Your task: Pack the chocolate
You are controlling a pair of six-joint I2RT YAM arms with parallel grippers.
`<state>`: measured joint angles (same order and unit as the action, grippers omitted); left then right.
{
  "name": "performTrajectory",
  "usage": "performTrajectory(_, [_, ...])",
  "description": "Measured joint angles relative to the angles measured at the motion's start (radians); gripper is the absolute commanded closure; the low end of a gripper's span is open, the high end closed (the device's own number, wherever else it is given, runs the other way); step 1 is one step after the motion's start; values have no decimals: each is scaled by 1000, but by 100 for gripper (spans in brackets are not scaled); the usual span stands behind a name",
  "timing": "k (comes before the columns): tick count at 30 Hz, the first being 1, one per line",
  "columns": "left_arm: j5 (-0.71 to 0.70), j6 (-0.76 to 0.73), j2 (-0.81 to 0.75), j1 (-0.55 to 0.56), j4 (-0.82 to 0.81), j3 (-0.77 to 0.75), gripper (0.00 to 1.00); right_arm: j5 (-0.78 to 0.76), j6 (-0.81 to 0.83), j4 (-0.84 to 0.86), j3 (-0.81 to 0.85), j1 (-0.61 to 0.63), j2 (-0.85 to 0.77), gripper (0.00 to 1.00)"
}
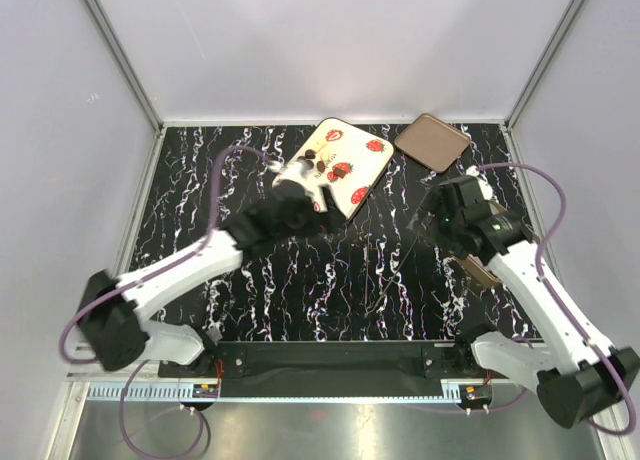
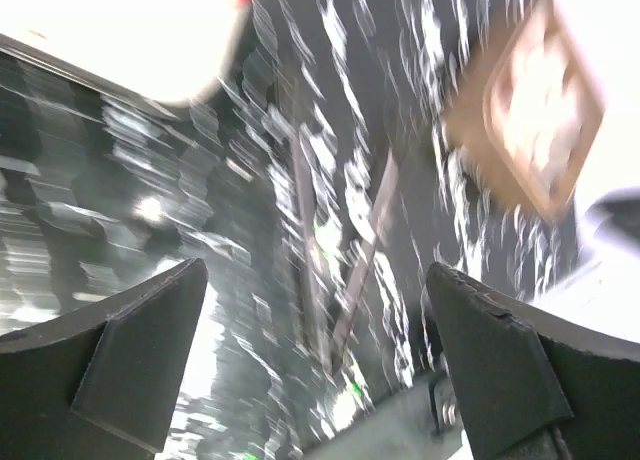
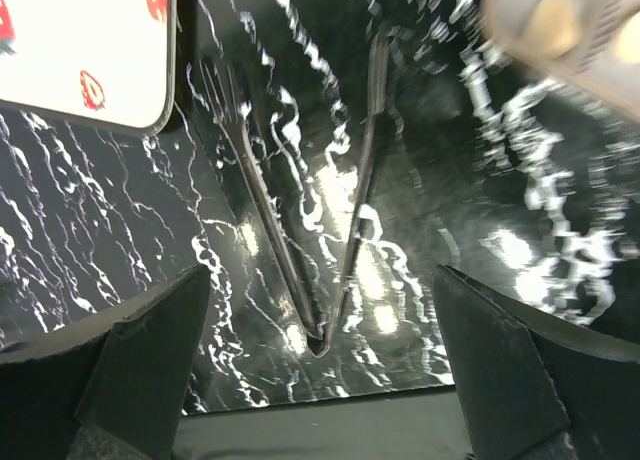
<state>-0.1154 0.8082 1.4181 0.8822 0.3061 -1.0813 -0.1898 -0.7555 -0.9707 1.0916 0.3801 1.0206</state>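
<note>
Seemingly, the step in hand is fetching the black tongs (image 3: 267,220), which lie on the worktop (image 1: 200,180) on the near side of the cream tray (image 1: 355,152). The right hand (image 3: 322,272), fingers spread and empty, hangs over them. It would do best to straddle both arms squarely near the joined end before squeezing. The left hand (image 2: 315,270), likewise spread and empty, hovers at the tray's near edge. The chocolate (image 1: 320,165), a few small dark brown pieces, sits on the tray's far-left part; paler ones lie right beside them.
</note>
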Motion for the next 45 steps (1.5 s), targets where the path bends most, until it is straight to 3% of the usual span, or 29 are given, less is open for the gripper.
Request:
performTrajectory(4, [2,-41,-227,-198,-19,154,1,6,-88,75,-78,79,86,0])
performTrajectory(7, [3,-74,-328,-284,14,250,1,-15,-149,120,-132,181,143,0])
performTrajectory(21, [-24,-104,-570,-301,59,459,1,-217,-428,212,-248,573,268,0])
performTrajectory(31, [-72,-105,-613,-301,8,567,1,-322,-509,275,-280,620,390,0])
performTrajectory(45, [-80,-105,-612,-301,-47,595,1,-378,-441,351,-264,621,475,0])
